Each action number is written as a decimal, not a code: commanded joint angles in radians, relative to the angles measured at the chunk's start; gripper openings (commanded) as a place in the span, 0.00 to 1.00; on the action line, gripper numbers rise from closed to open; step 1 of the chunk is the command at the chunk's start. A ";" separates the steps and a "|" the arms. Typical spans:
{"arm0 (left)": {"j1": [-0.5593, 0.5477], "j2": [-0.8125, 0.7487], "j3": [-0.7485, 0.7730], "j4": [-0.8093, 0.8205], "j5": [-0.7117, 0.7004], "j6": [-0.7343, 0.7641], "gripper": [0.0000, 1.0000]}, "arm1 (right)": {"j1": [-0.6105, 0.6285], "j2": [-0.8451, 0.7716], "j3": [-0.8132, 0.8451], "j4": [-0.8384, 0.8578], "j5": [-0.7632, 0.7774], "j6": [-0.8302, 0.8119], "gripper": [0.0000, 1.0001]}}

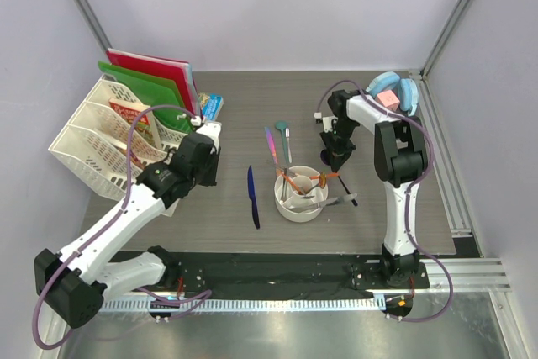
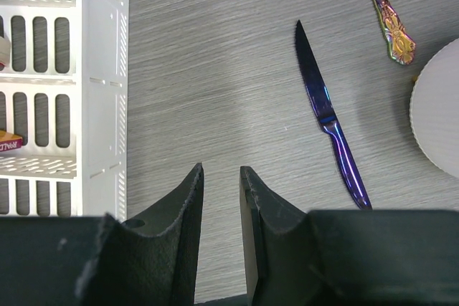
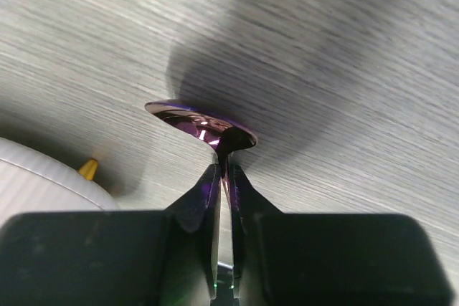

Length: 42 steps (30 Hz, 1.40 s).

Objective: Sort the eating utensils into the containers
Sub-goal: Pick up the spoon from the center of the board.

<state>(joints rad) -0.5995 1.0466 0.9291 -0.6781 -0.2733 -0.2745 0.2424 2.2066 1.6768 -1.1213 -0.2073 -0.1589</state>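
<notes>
The white round cup (image 1: pixel 284 204) stands mid-table with orange chopsticks (image 1: pixel 303 179) and silver pieces inside. My right gripper (image 1: pixel 337 157) hangs just right of it, shut on the thin neck of a purple spoon (image 3: pixel 201 123), whose bowl sticks out past the gripper (image 3: pixel 224 170) above the tabletop. The cup's wall (image 3: pixel 43 177) shows at lower left of the right wrist view. A dark blue knife (image 1: pixel 253 197) lies left of the cup. An iridescent piece (image 1: pixel 273 145) and a teal piece (image 1: pixel 284 136) lie behind the cup. My left gripper (image 2: pixel 221 170) is open over bare table, left of the knife (image 2: pixel 326 112).
A white lattice rack (image 1: pixel 101 136) with red and green folders (image 1: pixel 151 77) stands at the left, close to my left arm. A light blue pair of headphones with a pink cube by it sits at the back right. A dark utensil (image 1: pixel 346 197) lies beside the cup's right side.
</notes>
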 commanded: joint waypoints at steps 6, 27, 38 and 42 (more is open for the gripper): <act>0.004 0.009 0.060 -0.037 -0.024 0.027 0.28 | -0.006 0.133 0.009 0.157 0.109 0.081 0.01; 0.004 0.059 0.112 -0.014 -0.024 0.009 0.28 | -0.091 -0.103 0.055 0.161 0.187 0.222 0.01; 0.004 0.079 0.102 0.046 -0.030 -0.026 0.28 | -0.087 -0.324 -0.117 0.284 0.106 0.259 0.01; 0.004 0.095 0.106 0.061 -0.033 -0.035 0.28 | -0.087 -0.418 -0.149 0.291 0.140 0.246 0.01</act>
<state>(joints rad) -0.5995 1.1309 1.0096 -0.6777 -0.2882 -0.2878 0.1497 1.9022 1.5417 -0.8761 -0.0868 0.0849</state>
